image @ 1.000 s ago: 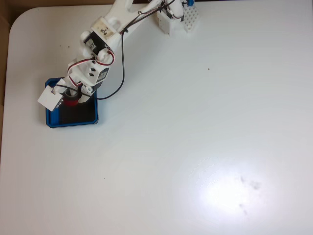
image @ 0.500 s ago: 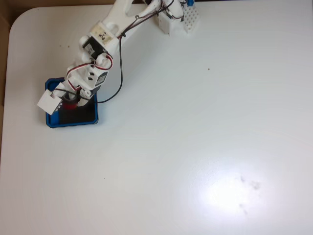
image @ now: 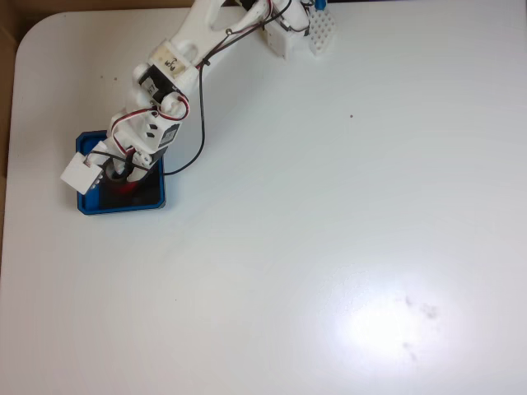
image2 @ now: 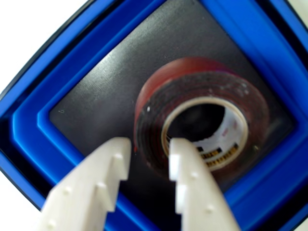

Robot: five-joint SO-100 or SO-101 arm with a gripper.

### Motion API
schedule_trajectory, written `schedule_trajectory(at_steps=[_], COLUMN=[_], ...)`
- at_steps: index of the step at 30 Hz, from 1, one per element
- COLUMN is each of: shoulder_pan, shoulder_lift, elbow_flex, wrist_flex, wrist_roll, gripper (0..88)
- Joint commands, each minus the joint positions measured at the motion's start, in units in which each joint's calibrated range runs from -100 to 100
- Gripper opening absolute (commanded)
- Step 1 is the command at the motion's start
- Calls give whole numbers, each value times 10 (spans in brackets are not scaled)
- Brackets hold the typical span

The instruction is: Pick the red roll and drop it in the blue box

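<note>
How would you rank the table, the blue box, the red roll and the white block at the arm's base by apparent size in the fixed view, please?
1. Table, by far.
2. Blue box.
3. White block, fairly close to the box.
4. Red roll, partly hidden by the arm.

A white table (image: 329, 206) bears a small dark speck (image: 352, 116), possibly dirt, and faint smudges (image: 420, 317).

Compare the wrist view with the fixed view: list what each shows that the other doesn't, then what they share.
Wrist view: the red roll's pale hollow centre with printed core, and one end effector finger inside that hole, the other outside its wall.
Fixed view: part of the white arm, its black cable, the white table.
Both: the roll over the blue box's black floor.
</note>
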Motion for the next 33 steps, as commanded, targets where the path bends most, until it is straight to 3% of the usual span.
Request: schedule_trajectory(at_steps=[1,11,21,33], shoulder_pan=[13,16,1,-31], shoulder_lift=[-8,-61,-297,-536], elbow_flex=[-35,10,255,428], wrist_flex=[-8,-8,-13,-14], wrist_roll=[1,1,3,3], gripper=[93,98,98,99])
